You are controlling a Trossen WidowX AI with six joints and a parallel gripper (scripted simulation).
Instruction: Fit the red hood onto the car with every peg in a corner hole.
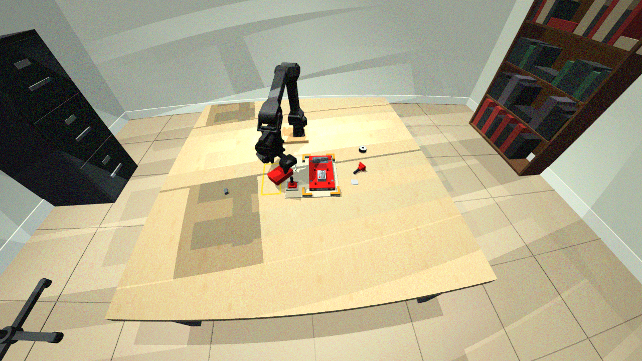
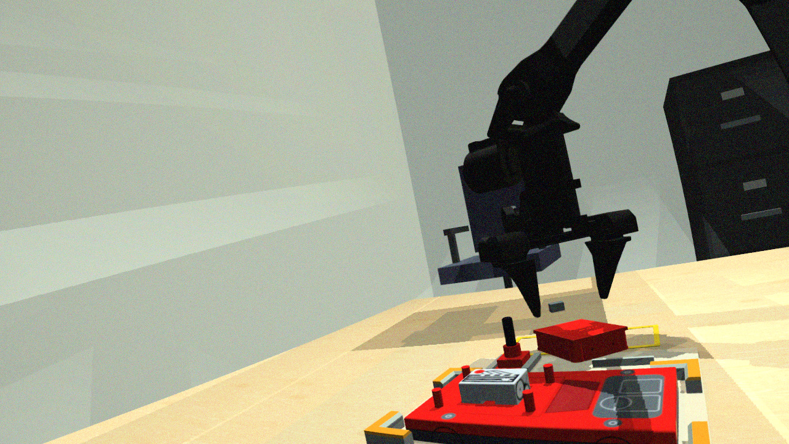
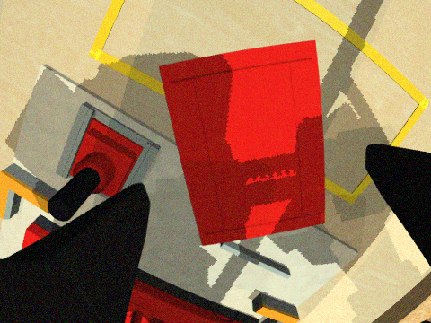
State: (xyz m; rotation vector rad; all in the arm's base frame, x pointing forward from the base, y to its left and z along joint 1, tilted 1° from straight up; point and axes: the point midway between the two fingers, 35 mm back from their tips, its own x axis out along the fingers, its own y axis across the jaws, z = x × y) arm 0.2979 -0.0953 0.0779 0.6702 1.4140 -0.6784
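The red hood (image 1: 277, 176) (image 2: 582, 337) (image 3: 265, 112) lies roof up, askew, partly over the yellow outline and partly over the grey side plate. Its corner holes are hidden. My gripper (image 2: 570, 306) (image 3: 257, 175) is open and empty, above the hood, with one fingertip to each side of it in the wrist view. The red chassis (image 1: 315, 183) (image 2: 485, 417) (image 3: 171, 307) sits in the jig (image 1: 307, 193) (image 2: 386, 425) with orange-topped corners. The grey engine block (image 1: 321, 175) (image 2: 492, 389) is on its deck, with pegs (image 2: 548, 373) (image 2: 528, 400) upright around it.
A red base with a black post (image 1: 291, 184) (image 2: 508, 332) (image 3: 76, 193) stands upright beside the hood, near one fingertip in the wrist view. A wheel (image 1: 362, 149), a red-and-black part (image 1: 361, 167) and a pale tile (image 1: 354, 182) lie right of the jig. A small grey block (image 1: 225, 191) (image 2: 556, 306) lies left.
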